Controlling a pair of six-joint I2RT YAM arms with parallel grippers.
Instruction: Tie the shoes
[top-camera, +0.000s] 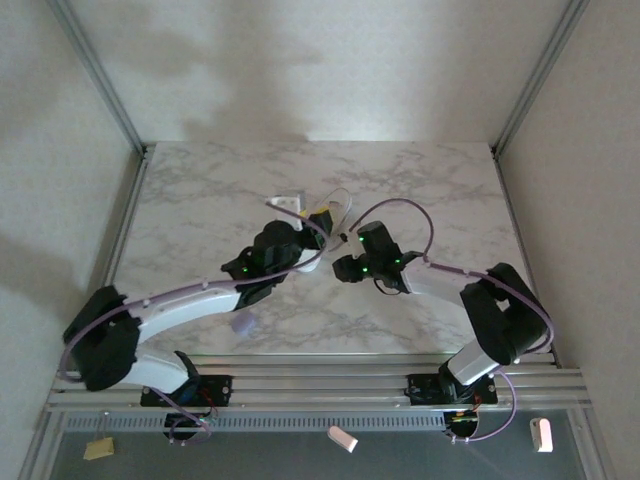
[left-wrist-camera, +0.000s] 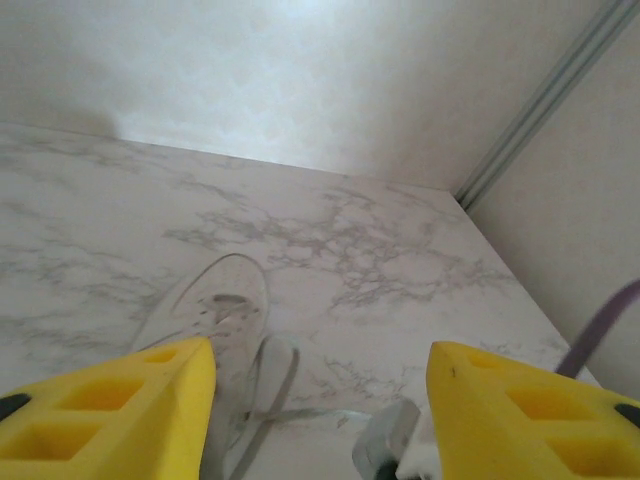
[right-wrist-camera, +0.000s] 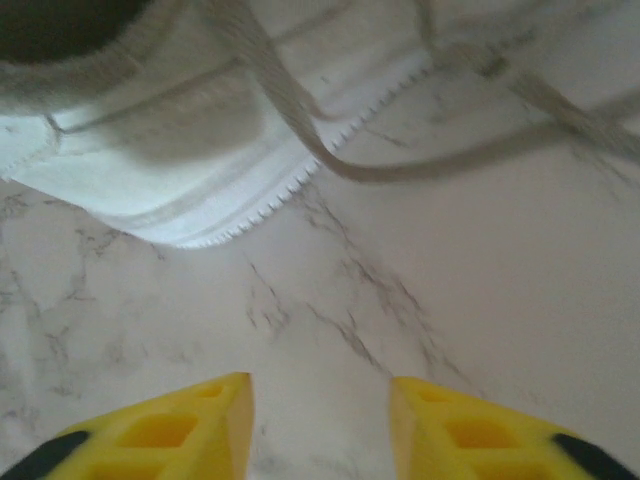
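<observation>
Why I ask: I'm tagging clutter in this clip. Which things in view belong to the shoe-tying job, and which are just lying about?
Belongs to the job:
- white sneaker
- its loose laces
- left gripper and right gripper, both open

Just lying about:
- small lavender blob
- tan tag
- pale piece
- white piece
</observation>
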